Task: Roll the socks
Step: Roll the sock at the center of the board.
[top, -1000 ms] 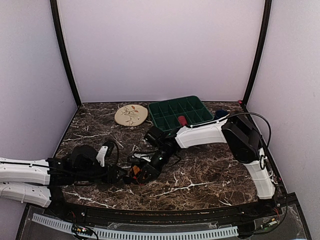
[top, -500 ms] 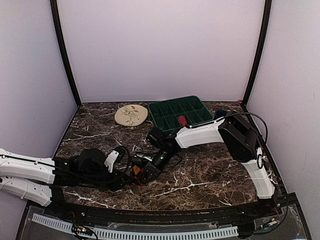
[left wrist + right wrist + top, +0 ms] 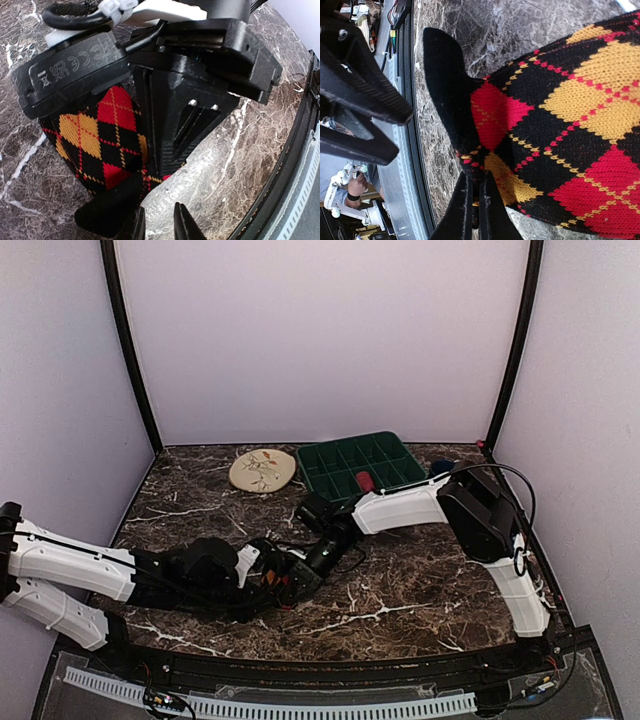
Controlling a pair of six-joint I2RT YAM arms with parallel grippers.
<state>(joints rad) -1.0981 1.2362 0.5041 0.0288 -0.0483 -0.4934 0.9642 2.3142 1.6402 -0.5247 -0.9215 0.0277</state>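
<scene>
Black edge of argyle sock (image 3: 580, 125) sits pinched in right tool (image 3: 472, 181); left tool (image 3: 158, 221) slightly parted, empty.

My two arms crowd the middle of the table (image 3: 420, 600): the right arm (image 3: 400, 508) slants in from the right rear, the left arm (image 3: 80, 562) lies low along the near left edge, and they meet over the argyle sock (image 3: 95, 135), the right arm's black wrist housing (image 3: 190, 75) close before my left fingers (image 3: 185, 230). Open marble lies right of that knot toward the near edge, and left-rear before the floral plate (image 3: 262, 469). The green compartment tray (image 3: 362, 463) blocks the back centre.
</scene>
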